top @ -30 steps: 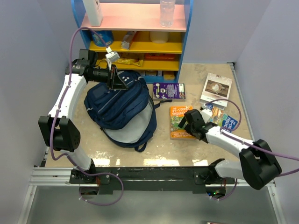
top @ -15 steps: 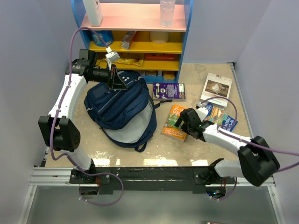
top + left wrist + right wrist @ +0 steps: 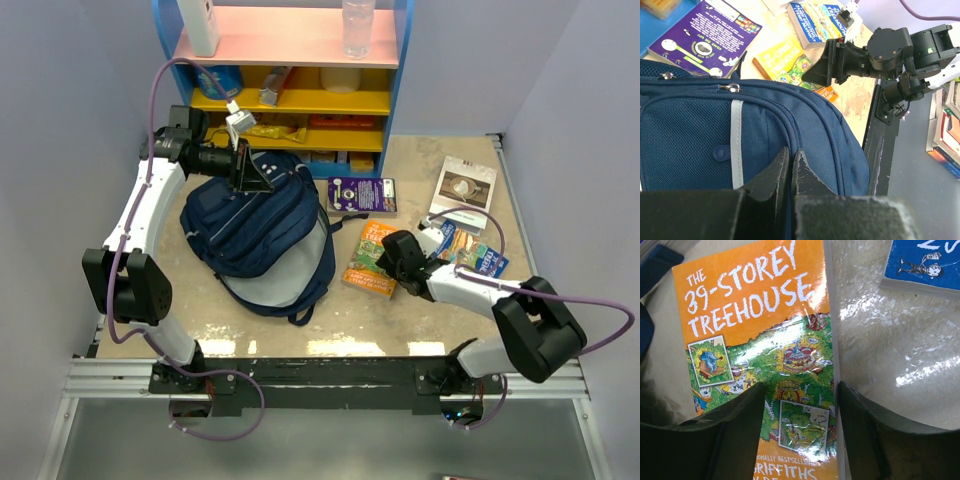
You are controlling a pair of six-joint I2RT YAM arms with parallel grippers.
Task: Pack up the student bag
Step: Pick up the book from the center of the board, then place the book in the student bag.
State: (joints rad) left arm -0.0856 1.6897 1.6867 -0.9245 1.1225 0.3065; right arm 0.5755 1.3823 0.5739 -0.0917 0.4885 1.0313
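The student bag [image 3: 255, 225] is a large navy backpack lying on the table, with its grey inside showing at the near side. My left gripper [image 3: 250, 172] is at the bag's far top edge, shut on a fold of its navy fabric [image 3: 690, 135]; the jaws [image 3: 791, 152] are pressed together. An orange "39-Storey Treehouse" book [image 3: 368, 258] lies tilted just right of the bag. My right gripper [image 3: 393, 260] is low over this book [image 3: 755, 330] with jaws [image 3: 801, 388] apart. One finger is above the cover, the other just past the book's right edge.
A purple book [image 3: 361, 194] lies behind the orange one. A blue book [image 3: 482, 260] and a white book [image 3: 463, 188] lie to the right. A blue and yellow shelf unit [image 3: 300, 100] with items stands at the back. Walls close in both sides.
My right gripper has moved left toward the bag, and the orange book has slid and turned with it. Its jaws have narrowed. The left arm and the bag have stayed still.
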